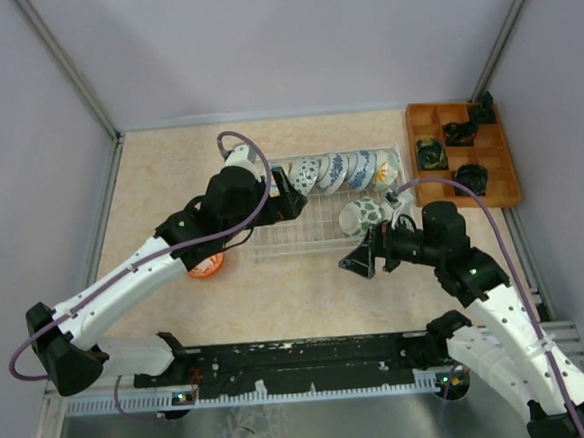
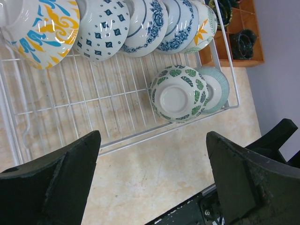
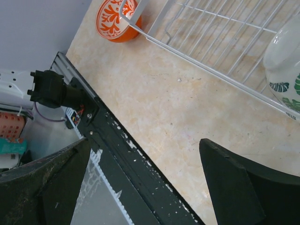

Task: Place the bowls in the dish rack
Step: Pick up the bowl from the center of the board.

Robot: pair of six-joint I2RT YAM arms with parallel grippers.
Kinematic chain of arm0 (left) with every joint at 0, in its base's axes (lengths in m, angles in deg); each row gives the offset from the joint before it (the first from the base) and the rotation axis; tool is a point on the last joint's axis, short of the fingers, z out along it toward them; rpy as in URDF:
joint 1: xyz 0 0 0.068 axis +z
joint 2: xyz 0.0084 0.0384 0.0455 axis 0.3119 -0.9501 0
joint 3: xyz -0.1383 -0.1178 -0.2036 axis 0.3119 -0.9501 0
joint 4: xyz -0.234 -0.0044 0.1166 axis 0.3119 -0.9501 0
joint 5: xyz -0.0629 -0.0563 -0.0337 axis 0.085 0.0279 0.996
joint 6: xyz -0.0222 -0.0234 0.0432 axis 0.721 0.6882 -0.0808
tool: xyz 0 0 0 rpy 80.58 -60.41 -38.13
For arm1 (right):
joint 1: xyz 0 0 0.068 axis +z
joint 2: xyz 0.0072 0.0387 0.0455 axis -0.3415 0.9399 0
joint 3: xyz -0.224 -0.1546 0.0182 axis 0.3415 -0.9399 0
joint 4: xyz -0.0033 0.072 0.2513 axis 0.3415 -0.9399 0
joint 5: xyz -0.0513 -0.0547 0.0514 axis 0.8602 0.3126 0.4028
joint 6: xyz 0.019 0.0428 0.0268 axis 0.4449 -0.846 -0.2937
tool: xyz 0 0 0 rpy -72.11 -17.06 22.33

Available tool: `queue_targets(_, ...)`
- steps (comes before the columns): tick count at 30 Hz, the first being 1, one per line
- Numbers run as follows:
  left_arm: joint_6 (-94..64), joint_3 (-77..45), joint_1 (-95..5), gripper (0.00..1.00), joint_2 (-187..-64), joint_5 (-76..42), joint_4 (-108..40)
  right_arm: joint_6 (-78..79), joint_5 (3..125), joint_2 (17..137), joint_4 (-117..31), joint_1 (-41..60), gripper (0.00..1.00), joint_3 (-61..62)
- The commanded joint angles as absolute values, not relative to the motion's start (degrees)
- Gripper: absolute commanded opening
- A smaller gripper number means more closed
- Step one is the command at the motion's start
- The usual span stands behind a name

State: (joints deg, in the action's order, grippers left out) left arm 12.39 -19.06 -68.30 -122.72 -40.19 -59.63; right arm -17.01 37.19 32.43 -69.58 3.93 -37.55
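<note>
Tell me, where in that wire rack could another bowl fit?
The rack floor is bare left of the green-leaf bowl, in front of the bowl row along its far side. The tabletop between rack and black rail is also free. The far row and right corner are crowded.

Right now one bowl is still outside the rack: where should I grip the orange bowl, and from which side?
Pinch the rim of the orange bowl from above, on the side away from the rack. It seems to sit flat on the table by the rack's corner, leaving the rim as the only thin edge.
</note>
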Motion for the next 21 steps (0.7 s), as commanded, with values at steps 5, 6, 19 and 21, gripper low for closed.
queue_targets(5,10.0,-16.2,-68.6,1.0,-122.0,-39.0,-59.2,-16.4,40.2,31.5,-69.6,4.5,0.99,-35.8)
queue_targets(6,9.3,-16.0,-68.6,1.0,-122.1,-38.4,-58.9,-16.4,40.5,31.7,-69.7,4.5,0.99,-35.7)
queue_targets(19,5.0,-11.2,-68.4,1.0,-120.5,-35.4,-62.4,-22.8,38.1,36.3,-64.4,4.5,0.99,-34.8)
queue_targets(21,4.6,-11.2,-68.2,1.0,-117.2,-35.2,-65.1,-27.4,35.4,37.2,-58.7,4.6,0.99,-35.8)
